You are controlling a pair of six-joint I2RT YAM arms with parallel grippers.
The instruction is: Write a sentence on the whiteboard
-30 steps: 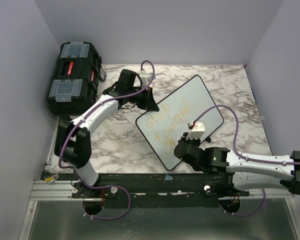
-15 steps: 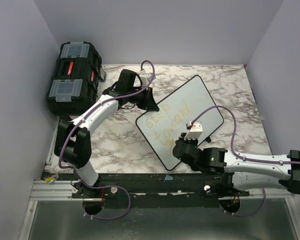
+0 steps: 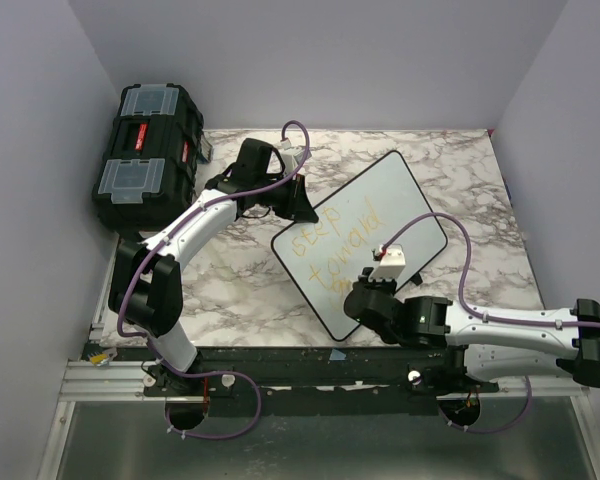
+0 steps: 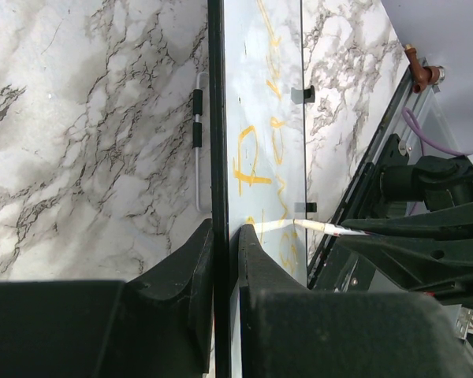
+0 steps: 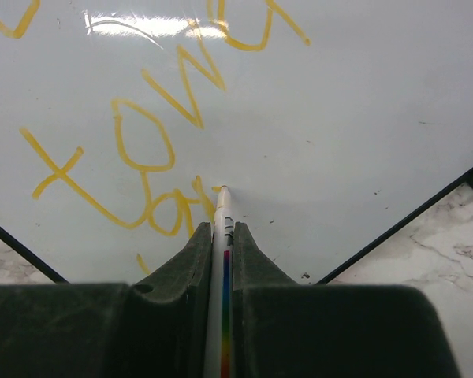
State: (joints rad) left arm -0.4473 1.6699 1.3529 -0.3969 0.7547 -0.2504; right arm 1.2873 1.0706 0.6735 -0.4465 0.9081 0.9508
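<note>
Whiteboard (image 3: 380,200) skewed, mid marble table (image 3: 470,160). Left gripper (image 4: 223,240) clenched on its black rim, far-left edge. Right gripper (image 5: 223,230) grasping marker (image 5: 223,209), tip touching board just below "toward". Sentence (image 3: 338,238): "step toward" readable. Third line faint, mostly hidden under right wrist in top view.

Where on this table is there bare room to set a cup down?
Bare marble table at the far right, past the whiteboard; also near left, between the left arm and the board. Crowded mid-table: left gripper and right gripper work there.
</note>
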